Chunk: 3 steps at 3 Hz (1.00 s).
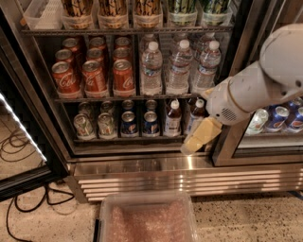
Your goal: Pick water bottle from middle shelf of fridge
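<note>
The fridge [142,166] stands open with a steel frame and a dark inside. Its middle shelf [102,99] holds red Coca-Cola cans [93,75] on the left and clear water bottles with white caps on the right. The front row has three: a water bottle [151,70], one [179,67] beside it and one [207,64] at the right. My gripper [198,137] hangs from the white arm [255,87] in front of the lower shelf's right end, below the rightmost bottle and apart from it. It holds nothing that I can see.
The lower shelf carries green and blue cans [113,124] and small white-capped bottles [173,118]. Tall patterned cans [112,8] fill the top shelf. A glass-fronted section with blue cans [279,117] is at the right. A clear plastic bin [147,218] lies on the floor. The open door [21,142] and cables are at the left.
</note>
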Available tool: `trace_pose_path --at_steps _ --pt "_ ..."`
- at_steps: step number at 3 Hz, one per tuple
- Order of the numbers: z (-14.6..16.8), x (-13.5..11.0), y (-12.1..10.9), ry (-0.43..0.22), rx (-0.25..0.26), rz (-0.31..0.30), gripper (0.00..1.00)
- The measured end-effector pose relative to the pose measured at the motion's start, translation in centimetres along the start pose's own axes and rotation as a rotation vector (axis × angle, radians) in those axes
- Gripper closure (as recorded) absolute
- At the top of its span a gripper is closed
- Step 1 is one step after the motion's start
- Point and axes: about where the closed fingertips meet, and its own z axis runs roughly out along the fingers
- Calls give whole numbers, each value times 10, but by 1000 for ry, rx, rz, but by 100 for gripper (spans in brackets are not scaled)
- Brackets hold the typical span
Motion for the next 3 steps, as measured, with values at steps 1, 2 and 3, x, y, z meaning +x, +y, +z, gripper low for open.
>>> trace_pose_path --at_steps 1,2,3 --pt "24 -22 17 -109 35 81 0" --pt "36 -41 22 -201 107 136 0" --pt "45 -67 14 -285 196 166 0"
